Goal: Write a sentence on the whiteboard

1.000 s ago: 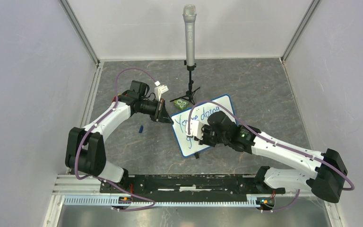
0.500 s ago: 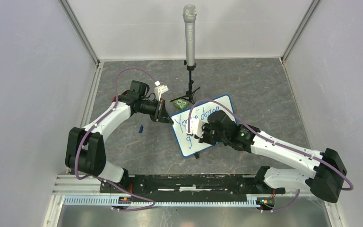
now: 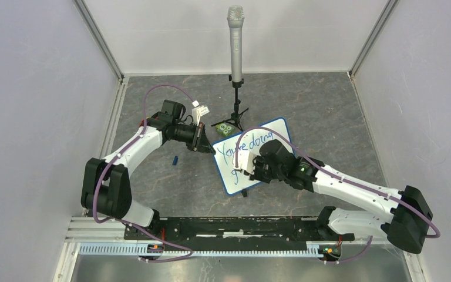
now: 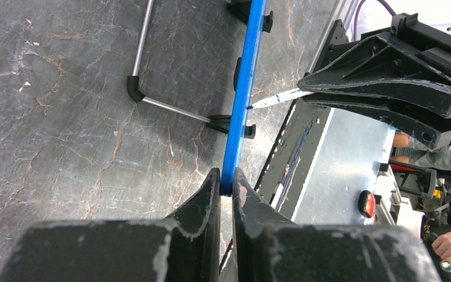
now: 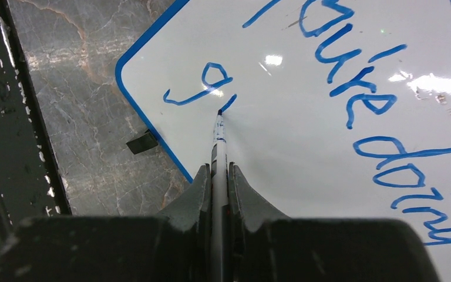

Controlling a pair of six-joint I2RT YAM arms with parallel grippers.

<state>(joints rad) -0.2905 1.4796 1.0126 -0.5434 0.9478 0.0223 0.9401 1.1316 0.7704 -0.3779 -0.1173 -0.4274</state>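
Right hand (image 5: 217, 170) is pressed together on a marker (image 5: 218, 138) that juts straight out past its fingertips, while the left hand (image 4: 226, 176) pinches the blue edge of the whiteboard (image 5: 293, 182) at the corner nearest that arm. Both hands meet over the middle of the grey marbled bench (image 3: 329, 111). A microphone (image 3: 235, 41) stands upright on a tripod at the far side, its legs just beyond the whiteboard. The whiteboard lies skewed on the bench between the two hands, one black foot showing at its near edge. The sentence (image 5: 361, 97), in blue, reads "You're doing" on the first line, and below it stand a "g" and a short slanted stroke. The marker's tip touches the whiteboard at one end of that stroke. A small green thing (image 3: 225, 127) sits just beside the whiteboard's far-left corner, and a tiny blue piece (image 3: 175, 160) lies apart, near the left arm.
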